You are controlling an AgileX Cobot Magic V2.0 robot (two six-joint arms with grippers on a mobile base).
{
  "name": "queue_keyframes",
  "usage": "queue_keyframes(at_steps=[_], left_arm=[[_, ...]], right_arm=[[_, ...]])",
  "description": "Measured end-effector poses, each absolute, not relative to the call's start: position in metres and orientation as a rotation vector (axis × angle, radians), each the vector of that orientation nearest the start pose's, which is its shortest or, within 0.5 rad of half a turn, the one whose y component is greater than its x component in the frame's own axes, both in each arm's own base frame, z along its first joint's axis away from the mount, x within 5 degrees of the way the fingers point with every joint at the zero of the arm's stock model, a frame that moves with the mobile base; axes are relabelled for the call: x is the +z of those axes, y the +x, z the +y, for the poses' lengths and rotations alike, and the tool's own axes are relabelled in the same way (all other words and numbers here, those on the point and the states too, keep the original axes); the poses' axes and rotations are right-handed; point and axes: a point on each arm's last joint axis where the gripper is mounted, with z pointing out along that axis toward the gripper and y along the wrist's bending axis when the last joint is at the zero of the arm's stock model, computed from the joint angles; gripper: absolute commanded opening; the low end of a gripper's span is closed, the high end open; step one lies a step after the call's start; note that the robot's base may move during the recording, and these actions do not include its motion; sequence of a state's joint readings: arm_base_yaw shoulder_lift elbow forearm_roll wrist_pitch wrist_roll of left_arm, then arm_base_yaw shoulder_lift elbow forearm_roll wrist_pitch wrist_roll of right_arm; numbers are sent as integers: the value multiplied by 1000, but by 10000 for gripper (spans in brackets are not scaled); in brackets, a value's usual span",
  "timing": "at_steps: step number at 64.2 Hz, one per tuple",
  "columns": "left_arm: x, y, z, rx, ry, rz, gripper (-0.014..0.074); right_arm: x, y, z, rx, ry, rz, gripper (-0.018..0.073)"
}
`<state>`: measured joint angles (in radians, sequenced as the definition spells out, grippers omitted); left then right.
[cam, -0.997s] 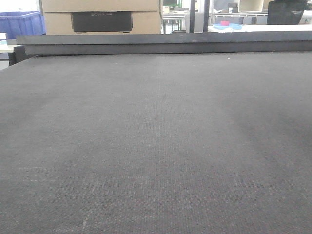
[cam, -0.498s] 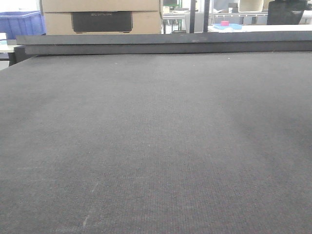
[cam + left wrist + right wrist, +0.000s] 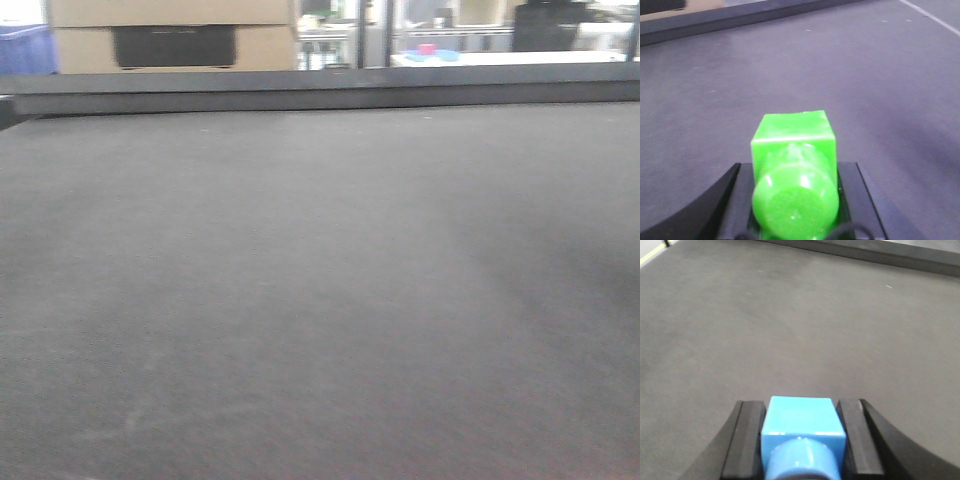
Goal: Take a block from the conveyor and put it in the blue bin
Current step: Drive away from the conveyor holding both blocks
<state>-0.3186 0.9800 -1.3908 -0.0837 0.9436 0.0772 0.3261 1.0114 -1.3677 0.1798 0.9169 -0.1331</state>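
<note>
— While the left gripper [image 3: 796, 172] hangs over the conveyor [image 3: 880, 75], where's the green block [image 3: 792, 131]?
— Clamped between its black fingers [image 3: 742, 200], out over the grey surface, well short of the far rail [image 3: 740, 22].
— And the right gripper [image 3: 801, 410]?
— Its fingers [image 3: 751, 440] are pressed on a blue block [image 3: 801, 422], one on each side, over the conveyor too.
— Anything past the rail?
— Cardboard boxes [image 3: 170, 30], and a blurred blue bin [image 3: 20, 48] off the far left corner.

Glossy green plastic block [image 3: 792, 132], glossy blue plastic cube [image 3: 802, 415], matt fabric-like dark grey conveyor [image 3: 320, 300].
</note>
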Motion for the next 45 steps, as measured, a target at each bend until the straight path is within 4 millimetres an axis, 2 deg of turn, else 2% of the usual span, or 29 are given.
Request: queue_keyframes(at_steps=[45], left_arm=[[480,155,-58,-256,391,1978,-111]], right_arm=[[471,167,70,338,-441,1986,-162]])
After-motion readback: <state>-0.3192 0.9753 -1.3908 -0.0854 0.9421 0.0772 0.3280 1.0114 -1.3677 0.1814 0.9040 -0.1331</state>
